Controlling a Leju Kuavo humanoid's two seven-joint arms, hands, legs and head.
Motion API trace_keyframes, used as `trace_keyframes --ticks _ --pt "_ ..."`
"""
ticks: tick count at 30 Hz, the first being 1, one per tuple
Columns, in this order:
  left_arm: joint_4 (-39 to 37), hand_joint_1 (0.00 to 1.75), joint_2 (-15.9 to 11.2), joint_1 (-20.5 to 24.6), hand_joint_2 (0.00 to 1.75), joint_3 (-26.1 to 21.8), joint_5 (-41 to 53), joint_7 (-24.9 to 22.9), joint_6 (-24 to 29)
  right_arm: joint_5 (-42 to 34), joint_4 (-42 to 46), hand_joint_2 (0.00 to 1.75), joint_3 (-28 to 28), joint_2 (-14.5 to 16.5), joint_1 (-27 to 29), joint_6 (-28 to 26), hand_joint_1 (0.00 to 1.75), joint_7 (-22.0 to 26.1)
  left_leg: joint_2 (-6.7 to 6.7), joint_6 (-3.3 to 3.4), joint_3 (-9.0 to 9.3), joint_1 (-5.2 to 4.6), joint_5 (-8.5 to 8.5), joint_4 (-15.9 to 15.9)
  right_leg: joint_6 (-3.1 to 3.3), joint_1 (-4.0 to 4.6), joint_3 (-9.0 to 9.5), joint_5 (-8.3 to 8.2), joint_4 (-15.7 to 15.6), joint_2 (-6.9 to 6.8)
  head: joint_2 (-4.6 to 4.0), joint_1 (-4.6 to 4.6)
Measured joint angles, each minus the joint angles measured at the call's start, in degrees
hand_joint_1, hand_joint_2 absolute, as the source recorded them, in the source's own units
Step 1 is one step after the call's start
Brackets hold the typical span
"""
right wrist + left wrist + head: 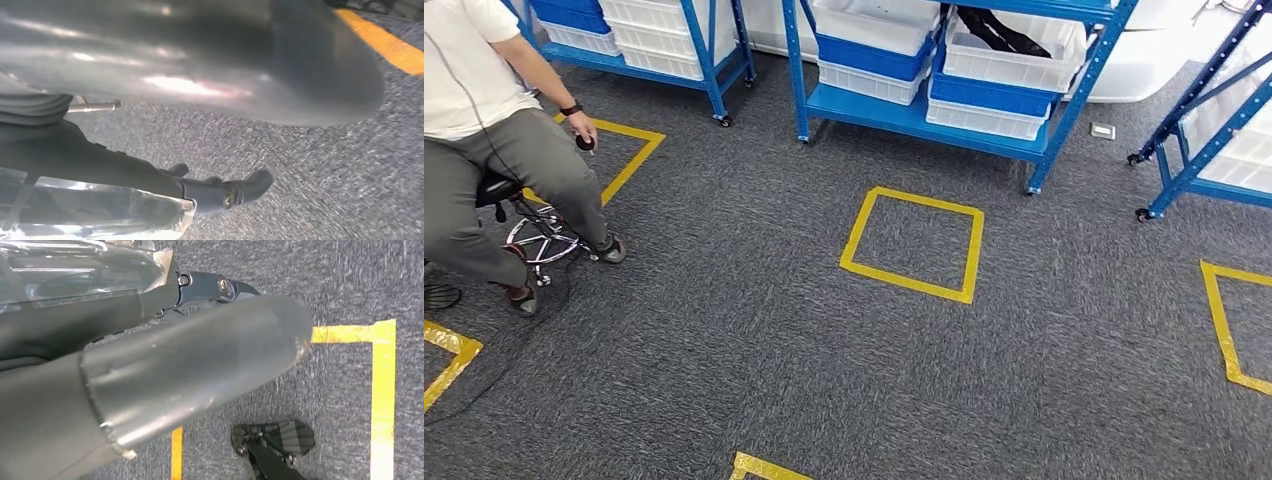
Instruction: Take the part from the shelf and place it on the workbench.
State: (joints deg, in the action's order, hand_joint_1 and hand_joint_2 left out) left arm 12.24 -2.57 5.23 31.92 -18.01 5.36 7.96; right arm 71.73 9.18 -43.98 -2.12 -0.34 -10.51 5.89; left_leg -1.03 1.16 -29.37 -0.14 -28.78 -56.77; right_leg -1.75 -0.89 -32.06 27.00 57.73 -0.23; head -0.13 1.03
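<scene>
The left hand [190,365] and right hand [200,75] hang over grey carpet; the big thumbs hide the fingers, so I cannot tell their hold.

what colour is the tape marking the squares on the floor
Yellow. The tape square stands out against the grey carpet, clearest in the head view.

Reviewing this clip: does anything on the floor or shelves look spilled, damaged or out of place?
Nothing looks spilled or damaged. The bins sit squarely on the blue shelf. One white bin holds a dark part lying across it. A small pale plate lies on the carpet beside the shelf; what it is cannot be told.
</scene>
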Motion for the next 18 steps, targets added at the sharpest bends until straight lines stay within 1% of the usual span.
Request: trace_keyframes --ticks 2,3,4,5,6,7,8,9,10,11,12,13,14,15,17,18 --pt "0.01 0.0 0.0 0.01 0.0 0.01 0.0 -0.01 0.0 -0.02 0.0 0.0 0.0 0.05 0.02 0.02 0.0 -0.02 0.1 -0.49 -0.05 0.29 -0.55 -0.47 0.9 -0.26 0.29 0.09 -0.06 0.0 0.0 0.03" --pt "0.01 0.0 0.01 0.02 0.0 0.01 0.0 -0.01 0.01 -0.04 0.0 0.0 0.0 0.09 0.04 0.03 0.0 -0.02 0.24 -0.8 -0.58 0.44 -1.41 -1.84 1.31 -0.44 0.48 0.17 -0.15 0.0 0.0 0.05" --pt "0.01 0.0 0.01 0.04 0.0 0.01 0.0 -0.02 0.01 -0.05 0.0 0.0 0.0 0.11 0.04 0.04 0.0 -0.03 0.39 -1.12 -1.72 0.56 -2.76 -4.33 1.67 -0.59 0.69 0.27 -0.23 -0.01 0.0 0.08" --pt "0.01 0.0 0.02 0.05 0.0 0.01 0.0 -0.01 0.02 -0.07 0.0 0.0 0.0 0.11 0.05 0.04 0.0 -0.03 0.54 -1.39 -3.61 0.64 -4.49 -8.07 1.97 -0.55 0.84 0.44 -0.23 -0.02 0.0 0.11" --pt "0.01 0.0 0.02 0.03 0.0 0.01 0.0 -0.01 0.02 -0.07 0.0 0.0 0.0 0.1 0.05 0.04 0.0 -0.04 0.62 -1.62 -5.97 0.72 -6.16 -12.33 2.24 -0.5 1.01 0.62 -0.23 -0.03 0.0 0.14" --pt "0.0 0.0 0.02 -0.03 0.0 0.01 0.0 -0.02 0.02 -0.07 0.0 0.0 0.0 0.1 0.05 0.04 0.0 -0.04 0.65 -1.77 -8.1 0.8 -7.07 -15.76 2.44 -0.45 1.2 0.79 -0.22 -0.03 0.0 0.11" --pt "0.0 0.0 0.02 -0.1 0.0 0.01 0.0 -0.02 0.01 -0.07 0.0 0.0 0.0 0.09 0.05 0.04 0.0 -0.05 0.69 -1.84 -9.56 0.85 -6.99 -17.62 2.58 -0.42 1.43 0.98 -0.22 -0.02 0.0 0.12" --pt "0.0 0.0 0.02 -0.16 0.0 0.01 0.0 -0.02 0.01 -0.07 0.0 0.0 0.0 0.09 0.06 0.04 0.0 -0.07 0.76 -1.81 -9.79 0.89 -5.5 -16.9 2.63 -0.4 1.76 1.2 -0.22 0.01 0.0 0.13" --pt "0.0 0.0 0.01 -0.19 0.0 0.01 0.0 -0.02 0.0 -0.07 0.0 0.0 0.0 0.1 0.08 0.04 0.0 -0.07 0.83 -1.68 -8.87 0.9 -3.12 -13.95 2.58 -0.4 2.16 1.45 -0.22 0.05 0.0 0.13" --pt "0.0 0.0 0.01 -0.19 0.0 0.01 0.0 -0.02 0.0 -0.07 0.0 0.0 0.0 0.12 0.09 0.04 0.0 -0.08 0.94 -1.44 -7.28 0.89 -0.54 -9.8 2.45 -0.4 2.43 1.73 -0.24 0.08 0.0 0.14" --pt "0.0 0.0 0.0 -0.16 0.0 0.01 0.0 -0.02 0.0 -0.07 0.0 0.0 0.0 0.14 0.07 0.04 0.0 -0.08 1.04 -1.21 -5.64 0.8 1.26 -5.85 2.2 -0.21 2.7 2.06 -0.21 0.1 0.0 0.12" --pt "0.01 0.0 -0.01 -0.13 0.0 0.01 0.0 -0.02 0.0 -0.07 0.0 0.0 0.0 0.16 0.06 0.04 0.0 -0.08 1.1 -0.97 -4.49 0.7 2.17 -3.19 1.92 -0.03 2.76 2.33 -0.22 0.11 0.0 0.09" --pt "0.02 0.0 0.0 -0.1 0.0 0.01 0.0 -0.02 0.0 -0.07 0.0 0.0 0.0 0.17 0.04 0.04 0.0 -0.08 1.14 -0.73 -3.92 0.55 2.31 -1.86 1.63 0.15 2.69 2.54 -0.28 0.12 0.0 0.06" --pt "0.03 0.0 0.01 -0.08 0.0 0.01 0.0 -0.03 0.0 -0.07 0.0 0.0 0.0 0.17 0.01 0.04 0.0 -0.08 1.08 -0.48 -3.79 0.34 1.98 -1.62 1.28 0.32 2.74 2.68 -0.41 0.09 0.0 0.04" --pt "0.07 0.0 0.02 -0.1 0.0 0.01 0.0 -0.03 0.01 -0.05 0.0 0.0 0.0 0.17 -0.01 0.04 0.0 -0.08 0.93 0.31 -3.47 0.32 2.15 -1.12 0.65 0.36 2.88 2.93 -0.42 -0.01 0.0 0.06" --pt "0.1 0.0 0.03 -0.12 0.0 0.01 0.0 -0.03 0.01 -0.03 0.0 0.0 0.0 0.18 -0.02 0.04 0.0 -0.08 0.89 0.76 -3.2 0.38 2.26 -0.77 0.49 0.34 2.62 3.5 0.54 -0.04 0.0 0.06"
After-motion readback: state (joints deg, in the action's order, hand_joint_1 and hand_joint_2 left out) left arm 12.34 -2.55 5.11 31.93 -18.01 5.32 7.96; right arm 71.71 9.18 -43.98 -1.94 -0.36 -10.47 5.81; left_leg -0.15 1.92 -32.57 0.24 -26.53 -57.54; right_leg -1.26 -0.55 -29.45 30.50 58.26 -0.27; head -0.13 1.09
